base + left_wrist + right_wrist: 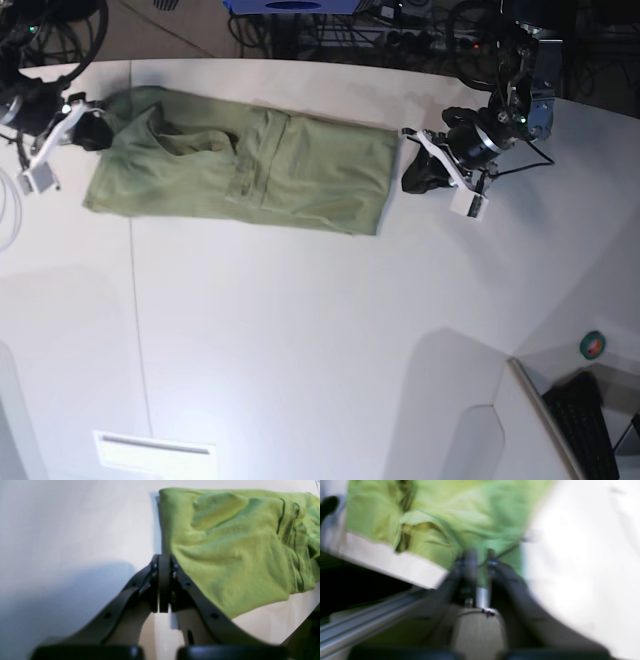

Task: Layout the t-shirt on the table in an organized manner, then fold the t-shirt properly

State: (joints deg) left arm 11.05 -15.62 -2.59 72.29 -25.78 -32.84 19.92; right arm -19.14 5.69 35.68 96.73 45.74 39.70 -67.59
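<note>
Around the white table (300, 330) sit tangled cables (420, 30) at the far edge, a black keyboard (590, 420) and a small round green thing (594, 345) on the near right. On the table lies the green t-shirt (240, 175), spread long but wrinkled, near the far edge. Left pincer (163, 560) rests just beside one end of the shirt, pressed together and holding nothing. Right pincer (480, 557) is at the other end, nearly shut above the shirt's cloth; that view is blurry.
</note>
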